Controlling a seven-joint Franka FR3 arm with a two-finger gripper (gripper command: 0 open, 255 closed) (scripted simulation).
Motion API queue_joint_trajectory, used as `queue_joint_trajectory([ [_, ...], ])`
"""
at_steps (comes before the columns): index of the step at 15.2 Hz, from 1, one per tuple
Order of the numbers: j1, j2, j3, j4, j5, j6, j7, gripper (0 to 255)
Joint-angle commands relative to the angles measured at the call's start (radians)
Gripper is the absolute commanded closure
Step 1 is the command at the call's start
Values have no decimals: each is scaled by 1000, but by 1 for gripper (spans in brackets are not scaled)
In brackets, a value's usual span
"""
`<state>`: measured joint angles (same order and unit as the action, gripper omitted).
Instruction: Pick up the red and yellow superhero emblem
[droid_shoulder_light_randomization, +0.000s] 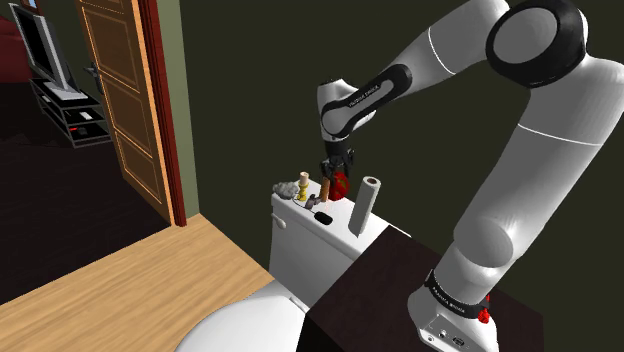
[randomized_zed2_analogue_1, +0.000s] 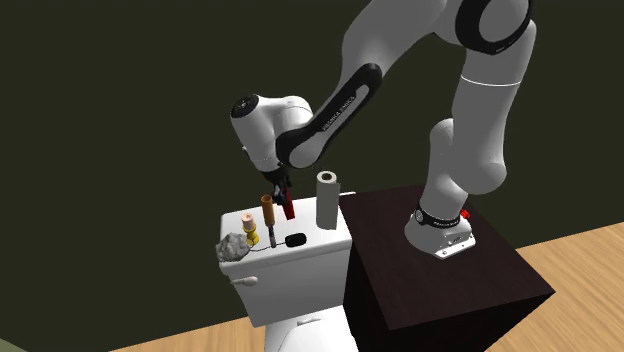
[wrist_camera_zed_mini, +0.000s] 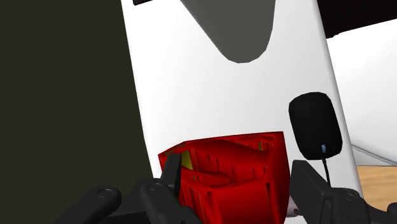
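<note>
Red with a patch of yellow, the emblem (wrist_camera_zed_mini: 229, 178) is clasped in the black gripper (wrist_camera_zed_mini: 240, 167). In the wrist view the two fingers (wrist_camera_zed_mini: 310, 184) stand moderately apart, one on each side of the emblem, and its red body takes up nearly all the space between them. The shoulder view shows the emblem hanging just under the hand, on edge rather than flat. It is low over the white lid of a toilet tank (droid_shoulder_light_randomization: 300, 245), near the lid's back edge. Whether its lower edge touches the lid cannot be told.

A black mouse (wrist_camera_zed_mini: 313, 124) lies on the lid just beside the gripper, with a thin cord leading away from it. In the second exterior view a brown cylinder (randomized_zed2_analogue_1: 267, 212) stands upright just to the left of the emblem, close to it. A pale roll (randomized_zed2_analogue_1: 326, 200) stands upright to the emblem's right, near but apart. A grey lump (randomized_zed2_analogue_1: 235, 248) sits at the lid's left corner, well apart from the hand.

The white arm (randomized_zed2_analogue_1: 465, 110) rises from a dark stand (randomized_zed2_analogue_1: 440, 290) that sits against the tank, then bends over and down to the lid. A plain dark wall (randomized_zed2_analogue_1: 120, 120) lies behind. In the shoulder view a wooden door (droid_shoulder_light_randomization: 125, 110) stands open at the left, above a pale wood floor (droid_shoulder_light_randomization: 130, 280).
</note>
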<state>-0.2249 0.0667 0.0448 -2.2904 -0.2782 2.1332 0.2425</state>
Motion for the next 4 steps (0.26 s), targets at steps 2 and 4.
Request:
queue_joint_trajectory([
  [2, 1, -30, 2, 10, 9, -38, -11, 255],
  [4, 1, -31, 2, 11, 9, -40, -12, 255],
])
